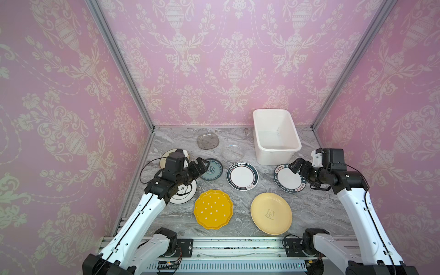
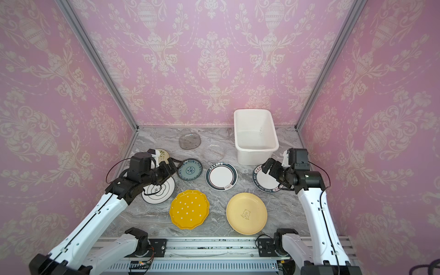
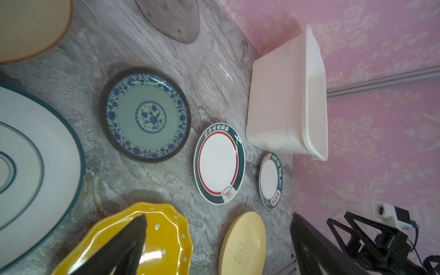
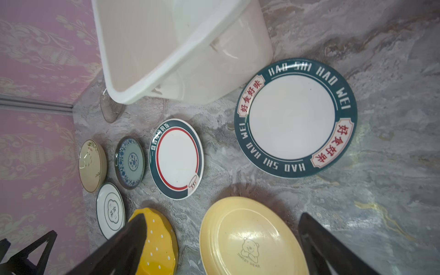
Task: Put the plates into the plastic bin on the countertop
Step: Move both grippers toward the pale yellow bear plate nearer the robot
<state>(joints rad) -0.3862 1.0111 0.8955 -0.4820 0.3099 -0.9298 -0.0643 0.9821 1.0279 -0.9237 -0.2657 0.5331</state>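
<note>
top views: plastic bin (image 1: 273,157) at back wall (image 1: 233,71). plates (image 1: 242,176) flat on countertop (image 1: 316,209) left of and in front of bin, rims mostly apart. left gripper (image 1: 204,167) jaws apart, well left of bin; right gripper (image 1: 292,167) jaws apart, just before bin.

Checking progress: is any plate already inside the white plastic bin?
No, the white plastic bin shows only its bare floor in a top view.

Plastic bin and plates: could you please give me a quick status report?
Left end effector open, empty, by teal plate. Right end effector open, empty, over dark-rimmed plate. Plastic bin empty, no plate in yet. Nothing blocking its rim.
</note>
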